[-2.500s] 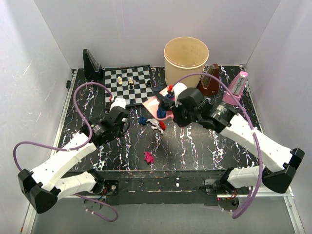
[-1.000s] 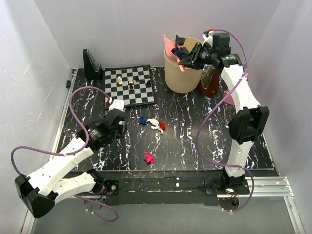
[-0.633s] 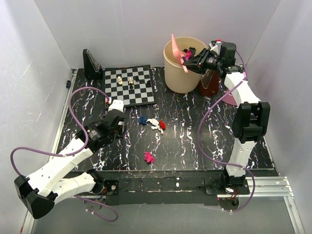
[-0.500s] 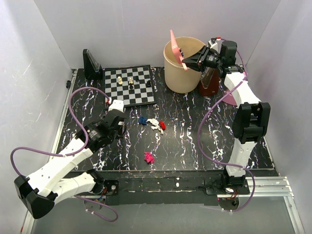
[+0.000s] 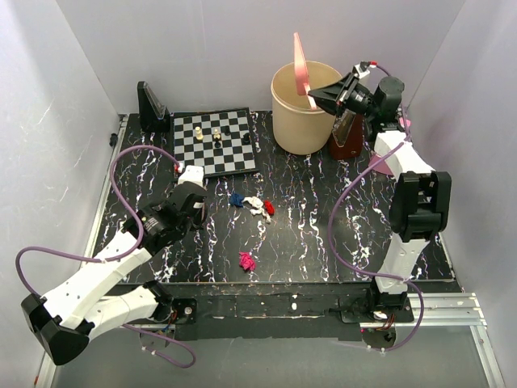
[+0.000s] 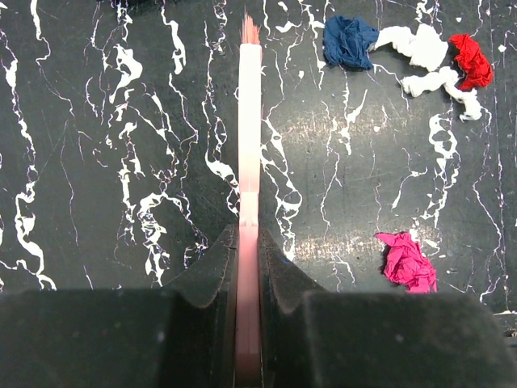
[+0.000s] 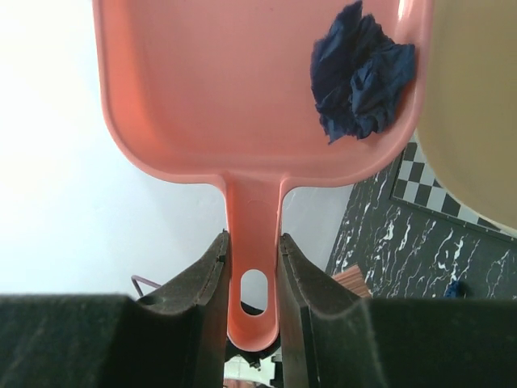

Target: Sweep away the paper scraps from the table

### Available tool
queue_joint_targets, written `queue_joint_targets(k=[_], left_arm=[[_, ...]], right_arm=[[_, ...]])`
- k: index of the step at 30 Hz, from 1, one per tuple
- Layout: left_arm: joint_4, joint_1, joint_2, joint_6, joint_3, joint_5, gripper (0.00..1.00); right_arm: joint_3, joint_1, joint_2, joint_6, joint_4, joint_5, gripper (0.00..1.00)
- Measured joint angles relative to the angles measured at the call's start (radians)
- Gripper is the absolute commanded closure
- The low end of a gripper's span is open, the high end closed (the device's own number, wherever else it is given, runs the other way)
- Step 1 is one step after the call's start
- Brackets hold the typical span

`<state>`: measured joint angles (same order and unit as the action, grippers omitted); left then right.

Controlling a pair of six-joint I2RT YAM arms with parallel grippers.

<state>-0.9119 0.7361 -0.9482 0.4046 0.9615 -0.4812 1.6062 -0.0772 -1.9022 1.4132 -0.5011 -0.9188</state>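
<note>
— Where have the paper scraps (image 5: 257, 204) got to?

— A blue one, a white one and a red one lie bunched together in the middle of the table (image 5: 323, 218). A magenta wad (image 5: 247, 261) sits alone, nearer the arms. One dark blue wad (image 7: 359, 69) is in a corner of the pink dustpan (image 7: 242, 81).

— And the dustpan itself?

— It's up over the tan tub (image 5: 305, 105) at the back, tipped almost on edge. The right gripper (image 7: 252, 242) has its fingers clamped on either side of the handle.

— The other arm?

— The left gripper (image 6: 249, 242) is low over the table, left of the bunch. It is closed tight on a thin pink tool (image 6: 250, 121), seen edge-on, with a bristly far tip. I can't tell if the tip touches the table.
</note>
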Motion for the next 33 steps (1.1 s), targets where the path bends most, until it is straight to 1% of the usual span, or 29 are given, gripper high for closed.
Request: queue_joint_targets(k=[5, 8, 12, 16, 20, 23, 25, 28, 30, 31, 33], left_arm=[[0.000, 0.000, 0.003, 0.000, 0.000, 0.002, 1.00], [0.000, 0.000, 0.005, 0.000, 0.000, 0.003, 1.00], [0.000, 0.000, 0.011, 0.000, 0.000, 0.003, 1.00], [0.000, 0.000, 0.013, 0.000, 0.000, 0.003, 1.00], [0.000, 0.000, 0.013, 0.000, -0.002, 0.003, 1.00], [0.000, 0.000, 0.011, -0.001, -0.004, 0.003, 1.00], [0.001, 0.000, 0.006, -0.002, -0.004, 0.002, 1.00], [0.002, 0.000, -0.011, -0.010, -0.004, 0.002, 1.00], [0.007, 0.000, -0.031, -0.026, -0.004, 0.003, 1.00], [0.010, 0.000, -0.042, -0.036, -0.004, 0.002, 1.00], [0.019, 0.000, -0.070, -0.057, -0.003, -0.001, 1.00]], right_arm=[[-0.120, 0.018, -0.043, 0.161, -0.231, 0.008, 0.99], [-0.150, 0.022, -0.092, 0.231, -0.312, 0.011, 0.99], [-0.150, 0.023, -0.116, 0.261, -0.320, 0.014, 0.99], [-0.117, 0.023, -0.100, 0.219, -0.290, -0.001, 0.99], [-0.057, 0.021, -0.029, 0.076, -0.156, -0.035, 0.99], [-0.020, 0.013, 0.071, -0.092, 0.028, -0.050, 0.99], [0.007, -0.003, 0.164, -0.254, 0.198, -0.044, 0.99], [0.014, -0.052, 0.305, -0.503, 0.452, 0.019, 0.99], [-0.009, -0.099, 0.393, -0.640, 0.585, 0.091, 0.99], [-0.047, -0.136, 0.453, -0.721, 0.655, 0.147, 0.99], [-0.135, -0.192, 0.548, -0.814, 0.745, 0.232, 0.99]])
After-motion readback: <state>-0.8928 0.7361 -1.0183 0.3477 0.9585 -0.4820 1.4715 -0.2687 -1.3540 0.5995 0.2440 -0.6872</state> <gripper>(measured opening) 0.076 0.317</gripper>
